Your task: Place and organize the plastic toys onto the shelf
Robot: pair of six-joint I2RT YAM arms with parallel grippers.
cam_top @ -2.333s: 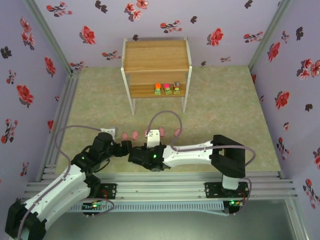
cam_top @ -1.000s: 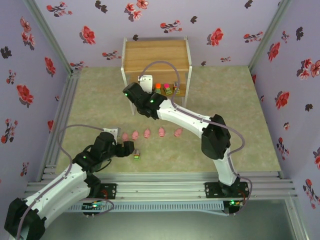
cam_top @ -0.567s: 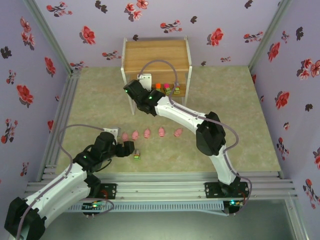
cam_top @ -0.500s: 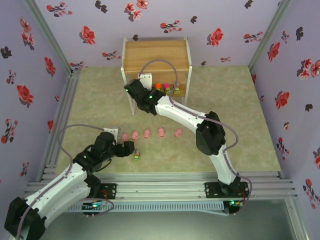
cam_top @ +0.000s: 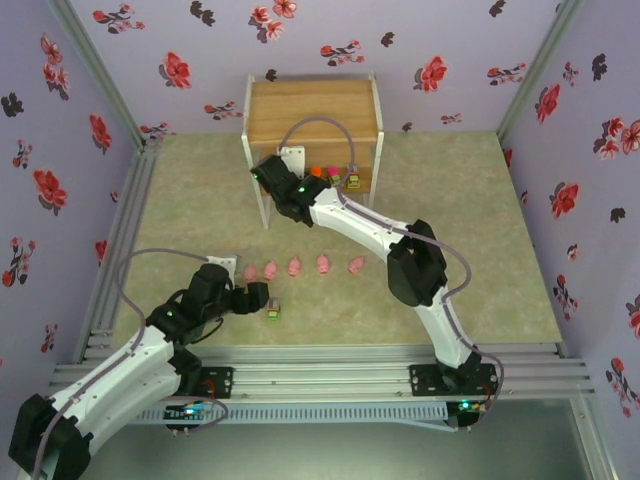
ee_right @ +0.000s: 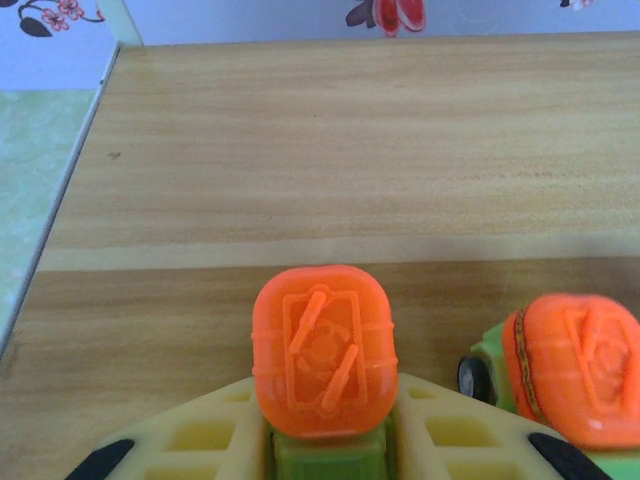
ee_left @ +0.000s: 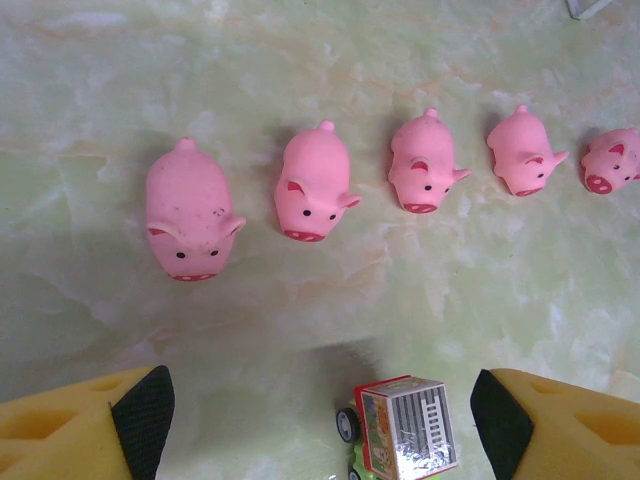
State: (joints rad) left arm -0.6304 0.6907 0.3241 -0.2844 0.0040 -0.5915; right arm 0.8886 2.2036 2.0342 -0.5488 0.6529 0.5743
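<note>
The right gripper (ee_right: 328,452) is stretched out to the far side, at the left part of the shelf (cam_top: 312,110); its yellow fingers (ee_right: 200,440) are closed on the green base of an orange-topped block (ee_right: 322,345), which is held upright between them over the lower wooden board. Whether this block already rests on the board cannot be told, because its underside is hidden by the fingers. Just right of it, a second block with an orange-red top (ee_right: 580,370) is seen on the same board; a small black wheel is shown at its green base; the two blocks are near but apart. The upper board of the shelf is seen bare from above.

The left gripper (ee_left: 320,415) is kept low at the near left of the green marbled mat (cam_top: 450,220); its jaws are opened wide and nothing is gripped. Between them a grey-topped block (ee_left: 405,440) is standing on the mat; it is placed closer to the right finger in the wrist view and is touched by neither. Just beyond it, five pink toy pigs (ee_left: 312,185) are laid on the mat in a row from left to right; they are set apart from each other, and their snouts are turned to the near side.
</note>
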